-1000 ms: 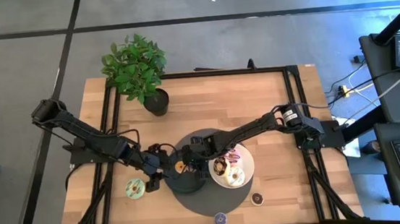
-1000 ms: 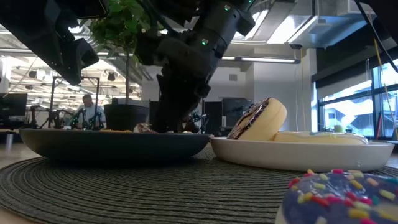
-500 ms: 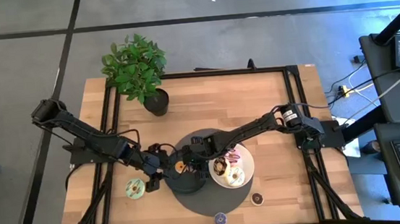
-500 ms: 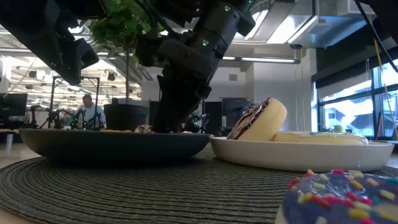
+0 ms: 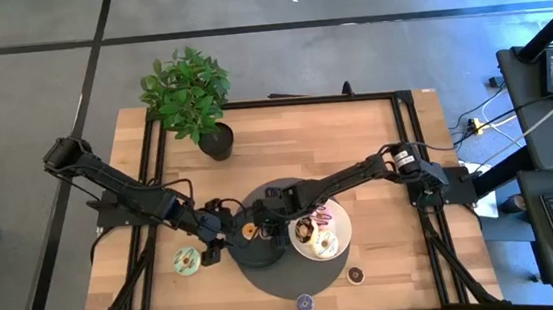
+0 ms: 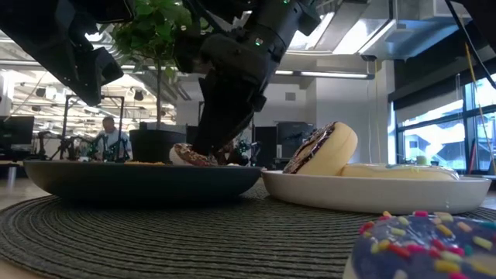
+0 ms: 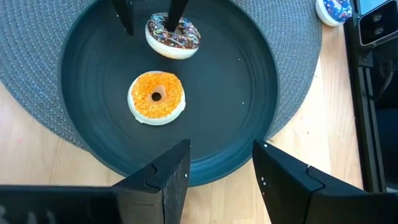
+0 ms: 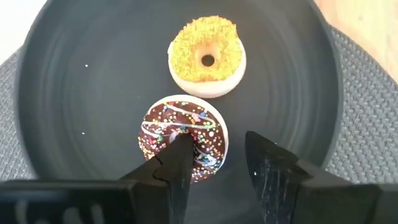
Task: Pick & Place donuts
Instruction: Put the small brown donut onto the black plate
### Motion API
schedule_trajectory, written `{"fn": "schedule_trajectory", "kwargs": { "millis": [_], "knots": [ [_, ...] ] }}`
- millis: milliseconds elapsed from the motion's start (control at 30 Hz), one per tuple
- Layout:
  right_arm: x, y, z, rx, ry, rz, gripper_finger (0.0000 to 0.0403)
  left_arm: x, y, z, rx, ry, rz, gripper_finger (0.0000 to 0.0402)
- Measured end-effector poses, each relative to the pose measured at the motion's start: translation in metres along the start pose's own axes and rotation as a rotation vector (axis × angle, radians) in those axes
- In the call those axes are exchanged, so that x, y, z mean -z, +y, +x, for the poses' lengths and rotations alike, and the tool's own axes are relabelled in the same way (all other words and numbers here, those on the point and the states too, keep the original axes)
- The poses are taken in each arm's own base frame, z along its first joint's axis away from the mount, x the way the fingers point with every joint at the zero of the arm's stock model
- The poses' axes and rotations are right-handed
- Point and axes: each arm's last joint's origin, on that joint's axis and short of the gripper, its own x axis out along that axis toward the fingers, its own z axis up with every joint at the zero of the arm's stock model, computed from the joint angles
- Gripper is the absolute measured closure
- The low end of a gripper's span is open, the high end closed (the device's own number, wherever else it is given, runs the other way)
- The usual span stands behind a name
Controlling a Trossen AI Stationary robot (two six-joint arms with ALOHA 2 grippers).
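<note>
On the dark plate: we see the right gripper (image 8: pixel 214 165) standing with its fingers spread over the chocolate donut (image 8: pixel 183 136), one finger overlapping the ring and the other just off its rim, no longer pinching.

Change: a second ago those fingers were nearly together on the donut; now they are parted, and in the low view the chocolate donut (image 6: pixel 191 155) shows above the rim of the dark plate (image 6: pixel 139 180) where it was barely visible before.

Donut position: it lies tilted on the dark plate (image 7: pixel 81 74), just beside the orange mini donut (image 7: pixel 156 97) (the two look close but apart).

Left gripper: the left gripper (image 7: pixel 219 171) hovers over the plate's near rim, jaws open and empty, waiting.

Other donuts: three more rest on the white plate (image 6: pixel 372 198); a green one (image 5: pixel 186 260), a brown one (image 5: pixel 355 275) and a purple one (image 5: pixel 304 301) sit on the table or mat.

Meaning: we judge this placement done; lifting clear seems the likely next step.
</note>
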Motion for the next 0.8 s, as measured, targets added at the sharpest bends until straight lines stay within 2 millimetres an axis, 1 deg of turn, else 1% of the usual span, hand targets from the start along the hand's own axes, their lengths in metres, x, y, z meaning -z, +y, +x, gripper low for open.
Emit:
{"fn": "schedule_trajectory", "kwargs": {
  "millis": [100,233,333,433,500,667,800],
  "knots": [
    [-0.003,0.000,-0.003,-0.001,-0.007,0.000,0.0253,-0.002,0.000,0.000,-0.016,-0.030,0.009,0.0233],
    [-0.004,0.001,-0.003,-0.002,-0.019,0.000,0.0253,-0.011,-0.001,0.001,-0.107,-0.174,0.027,0.0233],
    [-0.005,0.001,-0.003,-0.003,-0.020,0.001,0.0253,-0.015,-0.003,0.004,-0.113,-0.229,0.018,0.0233],
    [-0.004,0.001,-0.003,-0.002,-0.013,0.001,0.0253,-0.013,-0.005,0.012,-0.114,-0.210,-0.031,0.0233],
    [-0.004,0.001,-0.003,-0.002,-0.015,0.001,0.0253,-0.010,-0.005,0.021,-0.148,-0.196,-0.059,0.0233],
    [-0.004,0.001,-0.003,-0.002,-0.015,0.003,0.0253,-0.005,-0.012,0.044,-0.175,-0.202,-0.051,0.0233],
    [-0.004,0.001,-0.003,-0.002,-0.020,0.004,0.0253,-0.004,-0.013,0.054,-0.224,-0.234,-0.065,0.0233]
  ]
}}
